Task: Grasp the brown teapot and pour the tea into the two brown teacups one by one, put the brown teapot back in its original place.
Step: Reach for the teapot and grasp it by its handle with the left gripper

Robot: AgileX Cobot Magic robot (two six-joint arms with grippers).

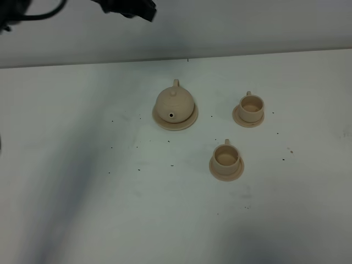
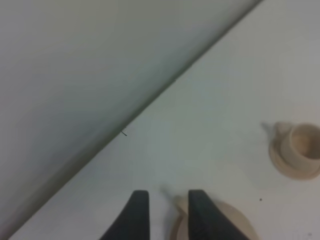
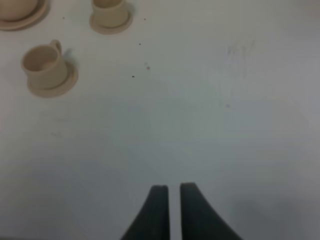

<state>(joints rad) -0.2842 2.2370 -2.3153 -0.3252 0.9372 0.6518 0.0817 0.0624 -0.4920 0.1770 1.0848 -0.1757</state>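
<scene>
- Left tool [image 2: 168, 194]: its two dark fingers stand apart with a clear gap and grip nothing.
- Nearest to it, the one brown teapot [image 1: 175, 100] sits on the wide saucer [image 1: 176, 126]. In the left wrist view only its loop handle and a slice of the body show, partly behind one finger and cut by the frame edge.
- Farther off to that tool's side, one teacup [image 2: 301, 144] stands on a small saucer [image 2: 290, 170], blurred. Past it run the desk [image 2: 215, 110] edge and a grey wall [image 2: 75, 65].
- Right tool [image 3: 174, 187]: fingers nearly together with a thin slit between them, nothing held.
- Just ahead of it lies bare desk with a few black specks [image 3: 147, 66].
- Well ahead, the nearer teacup [image 3: 44, 64] shows whole. The farther teacup [image 3: 109, 10] is cut off at the frame edge, as is the wide saucer beyond.
- Count: one teapot, two teacups, three saucers.
- In the high view neither tool can be made out, only a dark arm part [image 1: 129, 8] at the far edge.
</scene>
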